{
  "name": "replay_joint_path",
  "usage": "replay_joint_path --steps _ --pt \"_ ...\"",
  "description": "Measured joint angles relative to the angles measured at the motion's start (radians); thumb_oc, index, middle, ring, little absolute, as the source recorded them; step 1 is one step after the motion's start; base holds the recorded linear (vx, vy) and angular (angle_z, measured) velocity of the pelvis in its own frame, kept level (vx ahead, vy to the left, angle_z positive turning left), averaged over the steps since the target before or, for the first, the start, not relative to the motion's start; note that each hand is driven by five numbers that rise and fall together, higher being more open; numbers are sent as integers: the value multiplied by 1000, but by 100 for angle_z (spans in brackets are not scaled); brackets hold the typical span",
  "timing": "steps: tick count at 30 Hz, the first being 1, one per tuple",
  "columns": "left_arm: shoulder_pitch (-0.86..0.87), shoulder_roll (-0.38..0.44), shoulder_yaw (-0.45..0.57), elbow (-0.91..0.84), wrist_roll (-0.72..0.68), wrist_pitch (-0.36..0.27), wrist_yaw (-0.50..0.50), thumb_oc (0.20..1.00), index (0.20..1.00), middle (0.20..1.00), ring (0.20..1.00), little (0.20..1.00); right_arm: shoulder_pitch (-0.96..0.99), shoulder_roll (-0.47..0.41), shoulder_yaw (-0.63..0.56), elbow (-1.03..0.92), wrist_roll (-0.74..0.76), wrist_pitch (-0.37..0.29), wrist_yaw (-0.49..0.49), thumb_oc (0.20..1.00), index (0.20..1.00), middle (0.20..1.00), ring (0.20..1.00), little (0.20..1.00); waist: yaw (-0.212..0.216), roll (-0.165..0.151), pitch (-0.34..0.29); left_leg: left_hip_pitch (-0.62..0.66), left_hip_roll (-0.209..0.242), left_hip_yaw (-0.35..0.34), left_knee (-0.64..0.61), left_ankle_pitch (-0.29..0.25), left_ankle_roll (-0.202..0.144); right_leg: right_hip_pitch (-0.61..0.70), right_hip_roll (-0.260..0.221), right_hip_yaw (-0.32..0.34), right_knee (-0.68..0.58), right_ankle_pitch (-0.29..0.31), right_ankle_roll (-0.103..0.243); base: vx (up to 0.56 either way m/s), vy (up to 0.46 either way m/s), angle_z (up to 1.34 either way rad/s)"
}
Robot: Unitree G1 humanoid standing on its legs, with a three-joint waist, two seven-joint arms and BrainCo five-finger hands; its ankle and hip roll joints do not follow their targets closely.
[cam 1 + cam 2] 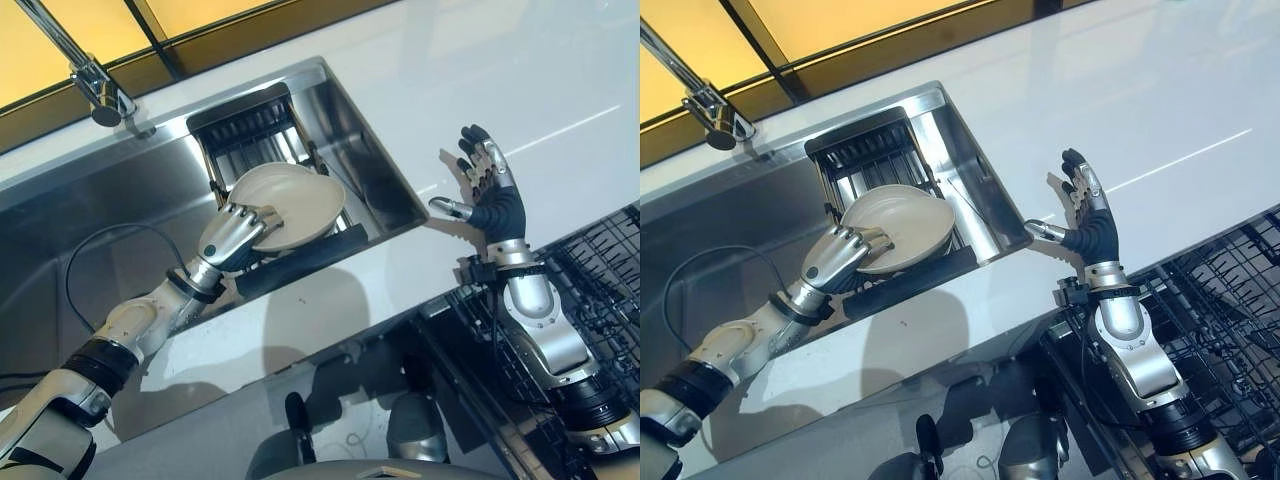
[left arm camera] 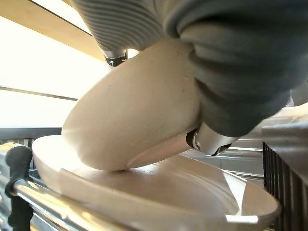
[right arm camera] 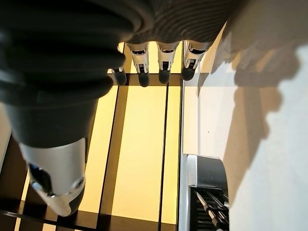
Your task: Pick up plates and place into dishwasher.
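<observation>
Your left hand [image 1: 235,237] grips the upper plate [image 1: 290,205], tilted above another in the sink rack [image 1: 250,130]; your right hand [image 1: 490,195] hovers spread, empty.

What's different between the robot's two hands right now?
The left hand is curled round the rim of a beige plate in the sink; the right hand holds nothing. The left reaches down to the rack there; the right is raised, fingers spread, over the white counter. Both have silver, dark-tipped fingers.
</observation>
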Motion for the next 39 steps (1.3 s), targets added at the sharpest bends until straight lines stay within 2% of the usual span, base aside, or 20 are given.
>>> replay_joint_path --steps 3,10,15,17,21,22,25,28,33,39 --pt "42 -13 52 -3 1 0 22 200 200 200 200 200 22 9 -1 11 0 2 -1 1000 1000 1000 1000 1000 7 -4 -15 22 1 -3 -11 0 -1 28 0 -9 -15 0 0 41 -28 3" --pt "166 -11 240 -133 6 -6 118 200 200 200 200 200 115 17 -42 23 0 13 -1 1000 1000 1000 1000 1000 62 -13 -63 46 7 -27 -33 7 -5 65 4 -37 -36 -1 -4 -19 -76 9" --pt "224 -10 342 -249 -45 -93 113 200 200 200 200 200 162 46 -46 24 0 40 9 1000 1000 1000 1000 1000 95 -35 -113 48 11 -38 -38 9 -7 83 6 -54 -53 2 -8 -28 -55 9" --pt "228 -12 357 -303 -131 -133 39 200 200 200 200 200 179 53 -46 24 0 49 19 1000 1000 1000 1000 1000 109 -44 -122 56 11 -41 -41 9 -8 98 7 -59 -63 5 -9 -46 -49 4" --pt "235 -44 375 -401 -354 -200 -190 200 200 200 200 200 184 56 -46 19 -7 51 46 1000 1000 1000 1000 1000 124 -53 -152 65 13 -52 -54 10 -9 115 7 -74 -76 5 -10 -59 -33 9" --pt "235 -48 374 -417 -430 -215 -280 200 200 200 200 200 182 54 -46 13 -11 51 59 1000 1000 1000 1000 1000 129 -54 -158 65 13 -55 -55 11 -10 118 8 -78 -77 6 -10 -82 -30 8" --pt "233 -54 371 -459 -676 -218 -538 200 200 200 200 200 145 48 -41 -9 -22 50 96 1000 1000 1000 1000 1000 139 -56 -161 69 13 -57 -54 11 -10 124 8 -80 -77 6 -10 -68 -22 3" --pt "212 -58 349 -459 -876 -198 -738 200 200 200 200 200 76 32 -33 -14 -23 48 128 1000 1000 1000 1000 1000 144 -56 -169 81 14 -57 -58 11 -10 134 8 -81 -78 5 -10 -50 -14 0" --pt "187 -58 333 -478 -1066 -144 -931 200 200 200 200 200 42 -5 -33 -46 -23 45 183 1000 1000 1000 1000 1000 161 -62 -193 84 14 -56 -61 11 -10 134 9 -80 -78 5 -10 -50 -20 -1" --pt "174 -55 333 -480 -1173 -94 -1054 200 200 200 200 200 27 -18 -33 -48 -18 44 261 1000 1000 1000 1000 1000 164 -75 -202 98 15 -54 -62 11 -9 145 10 -79 -78 5 -10 -45 -21 -1"
